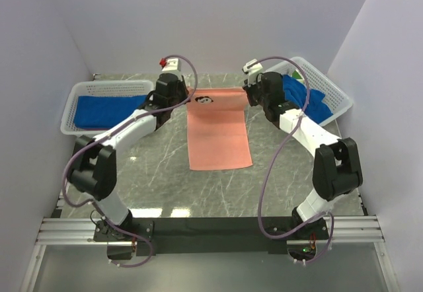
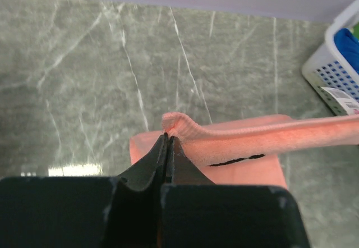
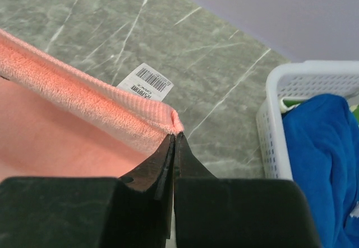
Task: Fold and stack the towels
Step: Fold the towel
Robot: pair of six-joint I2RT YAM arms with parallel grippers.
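The salmon-pink towel (image 1: 219, 133) lies lengthwise on the desk (image 1: 152, 173). Its near part is flat and its far edge is raised off the surface. The left gripper (image 2: 168, 140) is fully closed on the towel's far-left corner, and the right gripper (image 3: 175, 137) is pinched just as tight on the far-right corner. In both wrist views only a thin lip of hem sits between the tips. The edge hangs between them in a slightly slack band.

To the left of the pink towel a white basket (image 1: 71, 107) holds a folded blue towel (image 1: 106, 110). To its right a second basket (image 1: 334, 87) holds more blue cloth (image 1: 310, 100).

The step in hand looks like the first fold, far edge brought over to the near one, and several things could spoil it:

- **Slipping corner:** the hold is so shallow that a quick pull could tug a corner free, and that side would drop.
- **Skewed fold:** if one arm travels further than the other, the edges land crooked and the stack suffers later.
- **Dragging:** carried too low, the raised half may drag the flat part along the smooth desk instead of rolling over it.
- **Basket knock:** the right arm works just beside the basket on the towel's right — a wide elbow swing could knock it.
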